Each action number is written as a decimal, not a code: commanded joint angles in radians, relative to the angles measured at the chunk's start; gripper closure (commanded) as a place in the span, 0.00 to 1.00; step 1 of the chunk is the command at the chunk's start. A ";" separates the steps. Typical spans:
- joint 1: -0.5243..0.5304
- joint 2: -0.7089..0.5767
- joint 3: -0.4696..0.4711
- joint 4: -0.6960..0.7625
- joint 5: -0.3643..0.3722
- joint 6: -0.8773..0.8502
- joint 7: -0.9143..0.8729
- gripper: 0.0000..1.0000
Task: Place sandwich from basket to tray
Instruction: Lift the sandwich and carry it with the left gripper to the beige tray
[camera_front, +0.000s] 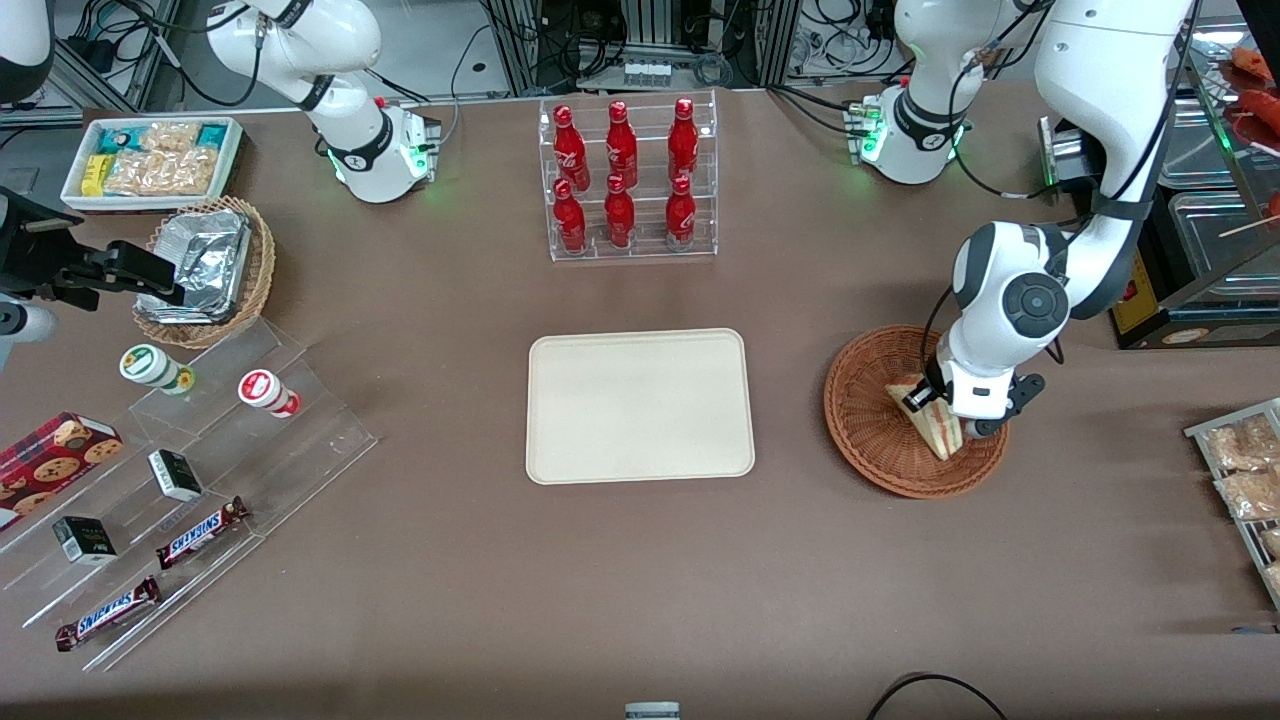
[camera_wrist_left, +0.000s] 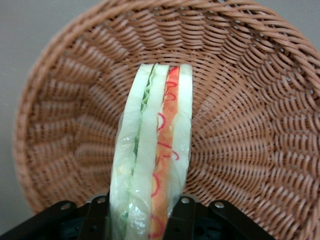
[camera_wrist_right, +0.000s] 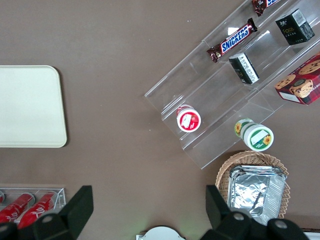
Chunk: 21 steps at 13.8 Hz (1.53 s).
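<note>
The gripper (camera_wrist_left: 142, 220) clamps the sandwich (camera_wrist_left: 152, 150) in the basket (camera_wrist_left: 260, 130) — soft, squashy; the tray (camera_front: 640, 405) lies at 9 o'clock.

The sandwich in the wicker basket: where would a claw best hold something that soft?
Across its flat bread faces, coming from above. The sandwich lies in the basket with its layered edge exposed, and the claw already straddles it there, a finger on each face.

The left arm bends down steeply, its gripper (camera_front: 950, 418) pointing straight down at the table, fingers (camera_wrist_left: 187, 212) clamped on the sandwich (camera_wrist_left: 152, 150)
</note>
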<state>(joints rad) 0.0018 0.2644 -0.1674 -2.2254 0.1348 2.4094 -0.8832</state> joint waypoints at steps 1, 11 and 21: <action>-0.028 -0.036 -0.032 0.116 0.029 -0.181 0.032 1.00; -0.170 0.260 -0.264 0.585 -0.035 -0.365 0.076 1.00; -0.511 0.576 -0.212 0.923 0.147 -0.371 -0.244 1.00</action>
<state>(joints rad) -0.4544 0.7969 -0.4120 -1.3859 0.2554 2.0663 -1.0698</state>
